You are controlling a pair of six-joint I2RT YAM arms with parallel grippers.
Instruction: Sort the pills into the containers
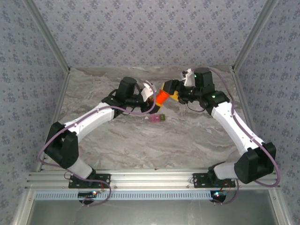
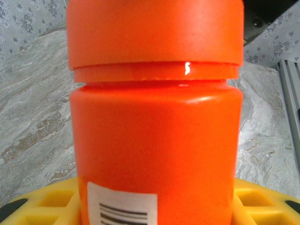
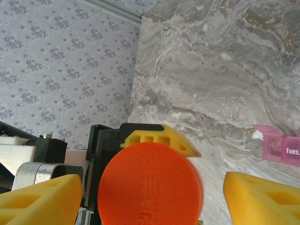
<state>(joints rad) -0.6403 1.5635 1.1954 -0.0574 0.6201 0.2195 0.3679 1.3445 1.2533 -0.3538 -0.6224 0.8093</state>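
The orange bottle (image 1: 162, 97) is clamped by the left gripper (image 2: 154, 211), its cap flanked by the parted fingers of the right gripper (image 3: 152, 199), with the containers (image 1: 157, 119) lying just nearer.

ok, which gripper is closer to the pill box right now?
Left. The left gripper, holding the orange bottle, sits just behind the pill box; the right gripper is farther back and right.

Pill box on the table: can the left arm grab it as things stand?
Probably not: the left gripper has its jaws shut on the orange bottle. The pill box itself lies uncovered on the table nearby.
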